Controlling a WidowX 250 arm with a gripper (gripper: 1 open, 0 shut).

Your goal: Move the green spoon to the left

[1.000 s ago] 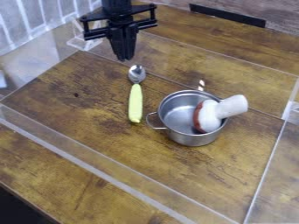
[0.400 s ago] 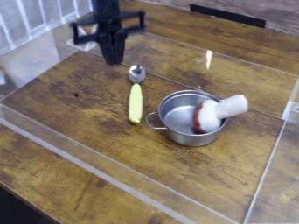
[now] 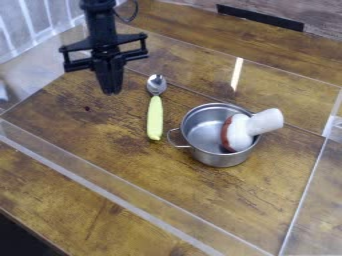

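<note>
The green spoon lies flat on the wooden table, its yellow-green handle pointing toward the front and its round silver bowl at the far end. My gripper hangs to the left of the spoon's bowl, pointing straight down. Its dark fingers are pressed together into one tip, with nothing between them. The tip is clear of the spoon, a short gap away.
A silver pot with a white and red mushroom-like object in it stands right of the spoon's handle. A clear acrylic wall borders the table's front and sides. A thin pale streak of light lies at the back.
My gripper has moved left and lower, from above the spoon's bowl to a spot beside it. The spoon and pot have stayed where they were.
</note>
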